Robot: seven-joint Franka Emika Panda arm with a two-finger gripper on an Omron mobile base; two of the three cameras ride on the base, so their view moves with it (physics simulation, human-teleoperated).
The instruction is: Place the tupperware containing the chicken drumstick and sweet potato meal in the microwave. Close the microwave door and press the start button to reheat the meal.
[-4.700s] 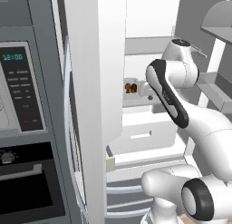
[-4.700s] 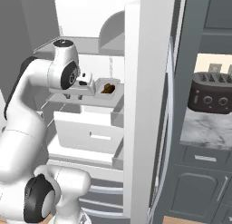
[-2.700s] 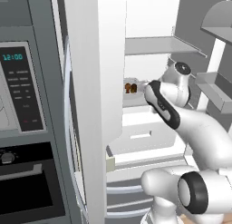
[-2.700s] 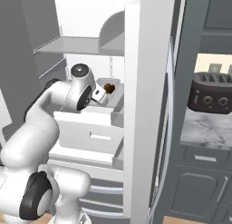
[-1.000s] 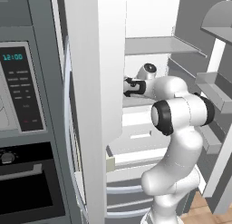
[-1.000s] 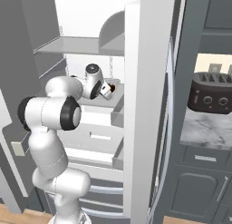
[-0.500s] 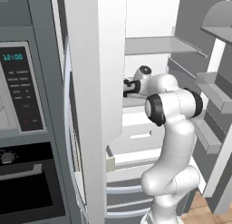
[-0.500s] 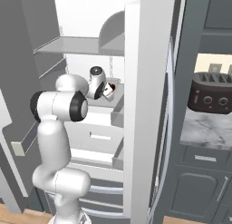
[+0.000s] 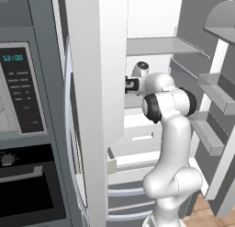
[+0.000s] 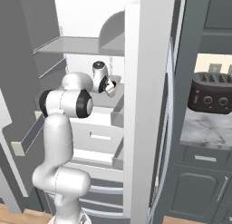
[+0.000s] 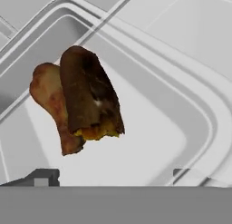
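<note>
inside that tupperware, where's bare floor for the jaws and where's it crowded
In the hand view, the tupperware floor is bare between the sweet potato and the far rounded wall. It is crowded where the sweet potato lies against the chicken drumstick.

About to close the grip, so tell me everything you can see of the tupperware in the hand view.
The tupperware is a shallow, pale, glossy container with rounded corners and a stepped rim, lid off. It looks like white or clear plastic. It lies level on a pale fridge shelf. Inside, toward one end, a brown chicken drumstick lies against a darker sweet potato with orange flesh at its cut end. The rest of the floor is bare. The open gripper hovers right over it, finger tips near the rim; contact cannot be judged.
</note>
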